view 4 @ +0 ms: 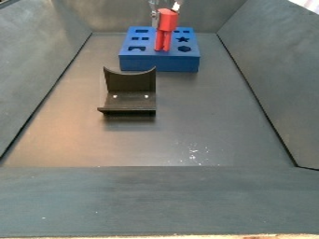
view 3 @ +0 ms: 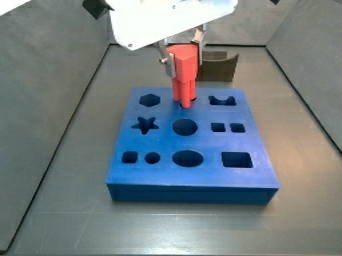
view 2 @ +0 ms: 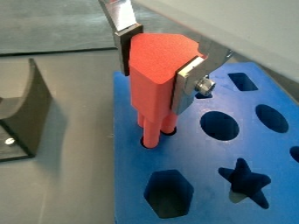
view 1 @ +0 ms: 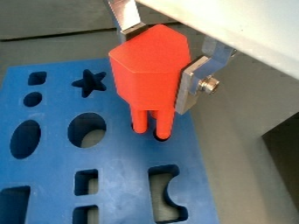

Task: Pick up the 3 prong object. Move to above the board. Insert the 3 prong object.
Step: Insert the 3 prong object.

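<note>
Red-orange 3 prong object [view 1: 149, 74] sits clamped betw. the gripper [view 1: 163, 54] jaws, upright, wider top up, prongs down. In both wrist views the silver finger plates [view 2: 194, 72] press its opposite sides; dark pads mostly hidden behind the piece. Prong tips are right at the board [view 1: 52, 179] surface, w/ at least one prong entering a round hole; the wrist views show the tips meeting the blue top face, but how deep they go can't be told.

Board [view 3: 201, 170] is a thick blue square slab on the dark table [view 4: 200, 140]. Cut-outs visible in a wrist view: star [view 1: 89, 83], oval [view 1: 26, 137], larger round hole [view 1: 86, 129], plus squarish and notched shapes nearer the camera. In a wrist view [view 2: 244, 179] the star lies next to a hexagon hole [view 2: 169, 192], w/ circles and a small square beyond.

In a side view the gripper [view 3: 185, 45] hangs over the board's far half, the peg [view 3: 185, 75] vertical, lower end at the board top near the hexagon [view 3: 148, 100]. From the other side cam the board [view 4: 165, 58] is at the table's far end, peg [view 4: 163, 28] standing over it, gripper [view 4: 163, 9] at the frame's top edge.

Fixture [view 4: 129, 93], dark L-shaped bracket on base plate, stands on the table well apart from the board; also seen beside the board in a wrist view [view 2: 24, 114] and just behind it in a side view [view 3: 221, 65].
</note>
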